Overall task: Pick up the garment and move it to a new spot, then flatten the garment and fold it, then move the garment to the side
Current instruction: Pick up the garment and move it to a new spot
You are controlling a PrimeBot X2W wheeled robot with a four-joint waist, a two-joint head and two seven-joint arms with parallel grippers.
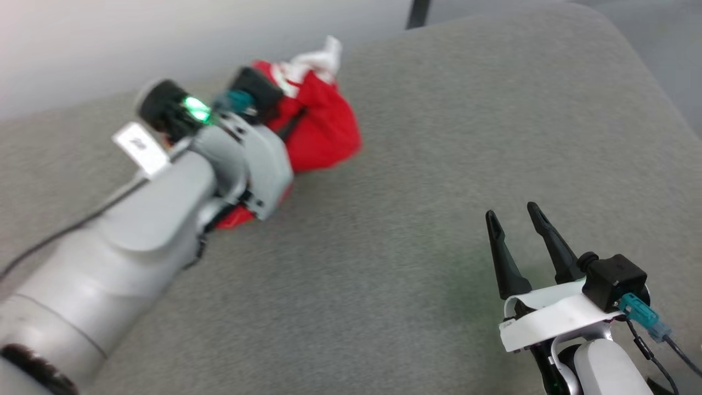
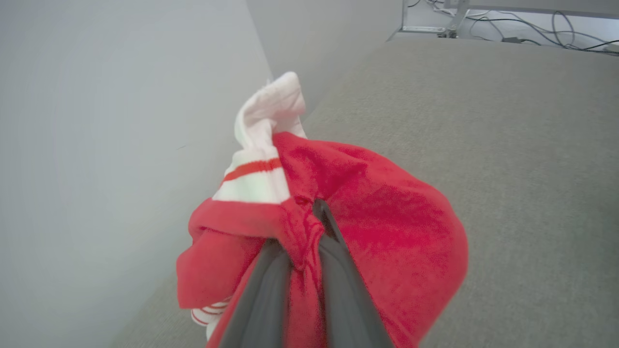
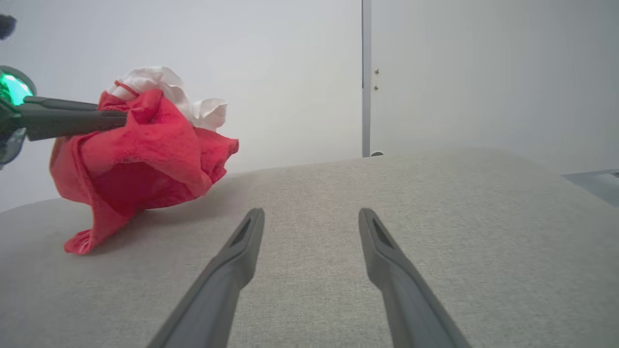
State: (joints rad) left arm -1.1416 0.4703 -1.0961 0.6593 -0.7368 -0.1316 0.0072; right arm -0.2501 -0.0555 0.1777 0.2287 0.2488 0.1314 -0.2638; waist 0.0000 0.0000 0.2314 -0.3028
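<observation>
The garment (image 1: 323, 129), a red T-shirt with white striped sleeves, hangs bunched above the grey cushion at the upper left of the head view. My left gripper (image 2: 312, 212) is shut on a fold of the garment (image 2: 387, 227), and the dark fingers (image 3: 72, 118) hold the garment (image 3: 145, 154) up, with one red corner trailing onto the cushion. At the lower right my right gripper (image 1: 515, 216) stands open with nothing between its fingers; the right gripper (image 3: 312, 217) hovers low over the fabric surface, well apart from the shirt.
A wide grey upholstered surface (image 1: 439, 164) spreads under both arms. A pale wall (image 3: 266, 72) rises behind it, with a dark vertical post (image 3: 365, 77). Cables and a metal frame (image 2: 454, 21) lie on the floor beyond the far edge.
</observation>
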